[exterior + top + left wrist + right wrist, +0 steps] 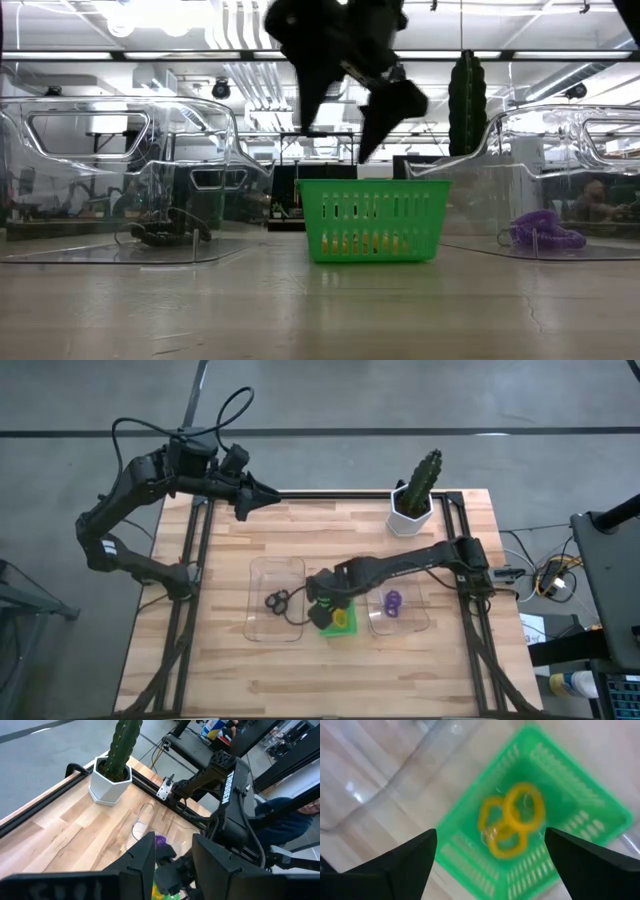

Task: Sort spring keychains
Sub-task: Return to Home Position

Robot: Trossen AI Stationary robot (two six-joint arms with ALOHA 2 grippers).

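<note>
- Spring keychains, yellow coiled rings [506,829]: 3 in green plastic basket [372,200], mid-table; black ones [277,600] in left clear tray [262,575], purple ones [393,603] in right clear tray [418,615] = sorted by colour.
- R gripper [491,832] above basket, fingers wide apart, empty.
- L gripper [265,498] back-left, fingers apart, empty.
- Rings flat, holes up; no long axis.

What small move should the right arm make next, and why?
Probably raise the right gripper straight up, clear of the green bin. Its fingers stand open and empty above the bin, and the yellow spring keychains lie inside. The left gripper waits at the far left corner of the table.
</note>
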